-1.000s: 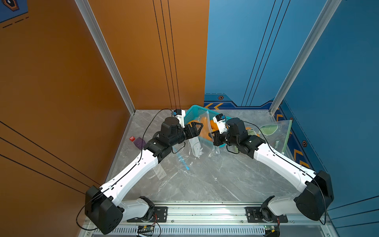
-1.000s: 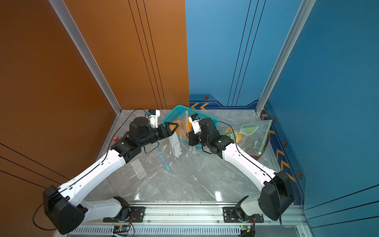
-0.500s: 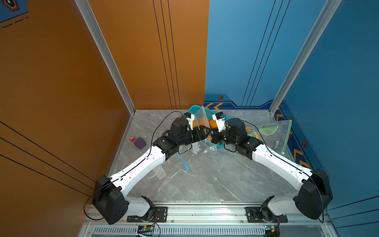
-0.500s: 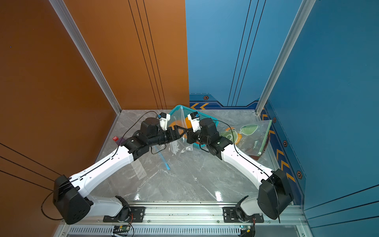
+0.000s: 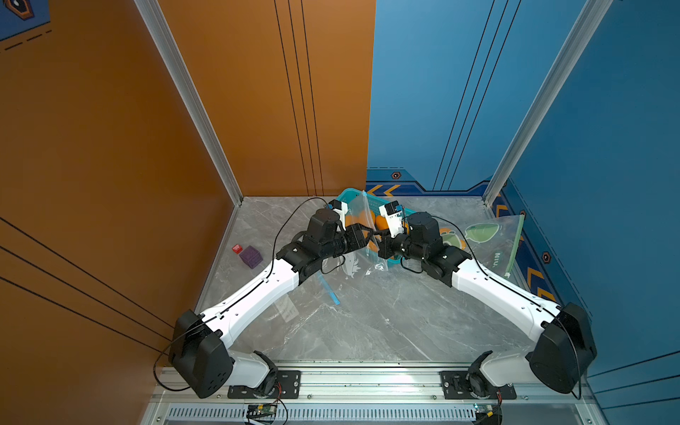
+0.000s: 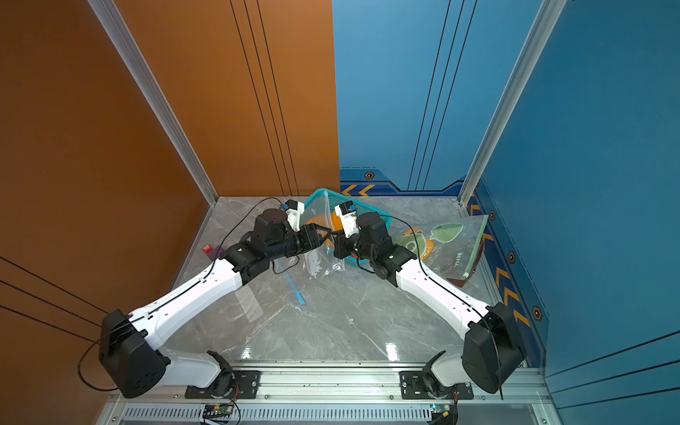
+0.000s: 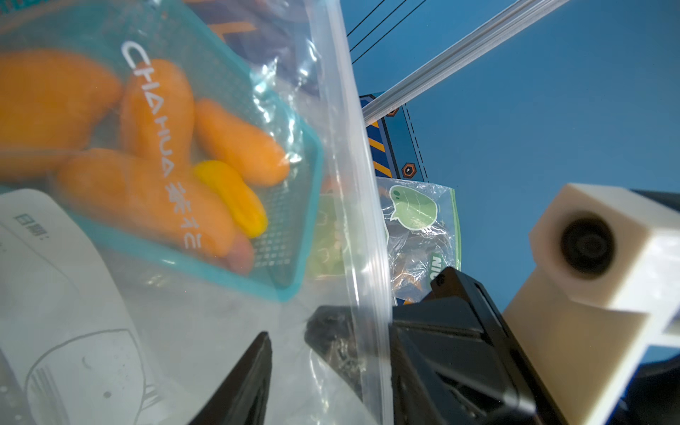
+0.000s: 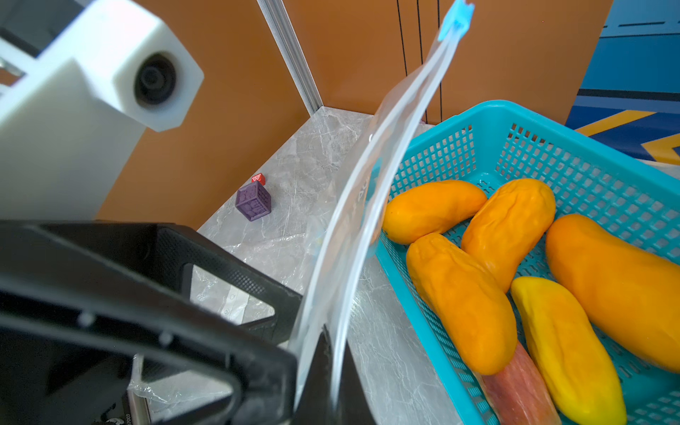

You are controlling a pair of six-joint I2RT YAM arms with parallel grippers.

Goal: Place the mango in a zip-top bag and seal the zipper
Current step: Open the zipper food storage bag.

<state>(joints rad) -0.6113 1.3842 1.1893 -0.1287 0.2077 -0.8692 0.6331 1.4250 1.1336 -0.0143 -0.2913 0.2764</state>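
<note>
Both arms reach to the back middle of the desk (image 5: 386,323), tips almost meeting. The right tool (image 5: 379,234) is clamped on the zip edge of the clear zip-top bag (image 5: 354,262), which stands upright and edge-on between the two tools, its blue slider (image 8: 454,17) at the far end. The left tool (image 5: 368,233) sits against the bag's other face; whether its jaws pinch the film I cannot tell. The bag's zip edge runs back to front, raised, across the view of the teal basket (image 8: 552,147). The mangoes (image 8: 461,298) lie in that basket, outside the held bag. The basket sits close to the back wall, where the orange and blue panels meet, so room behind it is tight. A second bag (image 5: 485,235) with green print lies against the right wall. A purple cube (image 5: 251,256) and a small red piece (image 5: 237,248) rest near the left wall, well apart from the tools. Between the arms, toward the front rail, lies open marble with a blue strip (image 5: 331,291) and flat clear film on it
</note>
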